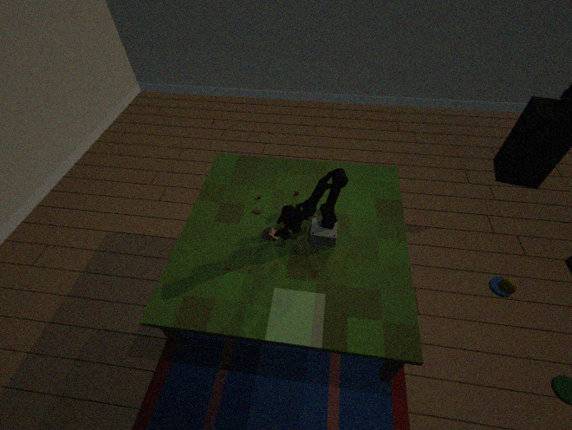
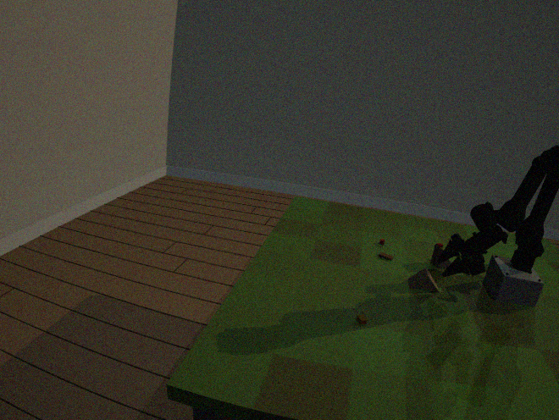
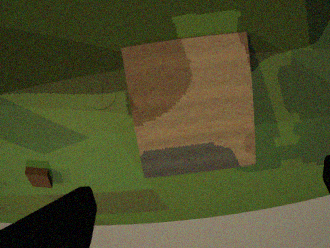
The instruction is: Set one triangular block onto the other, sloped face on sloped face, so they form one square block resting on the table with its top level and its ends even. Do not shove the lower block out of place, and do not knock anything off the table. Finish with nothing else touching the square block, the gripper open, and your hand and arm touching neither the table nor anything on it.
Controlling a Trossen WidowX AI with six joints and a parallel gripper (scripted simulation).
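One wooden triangular block lies on the green table, just left of the arm's base. A second block stands close behind it, partly hidden by my gripper. My gripper is open and empty, low over the table between the two blocks. In the wrist view a wooden block fills the middle, sloped face up, just ahead of the open fingers and not between them. I cannot tell which block that is.
The arm's grey base stands right of the blocks. Small red and brown pieces lie scattered on the table to the left. The table's left edge is farther off.
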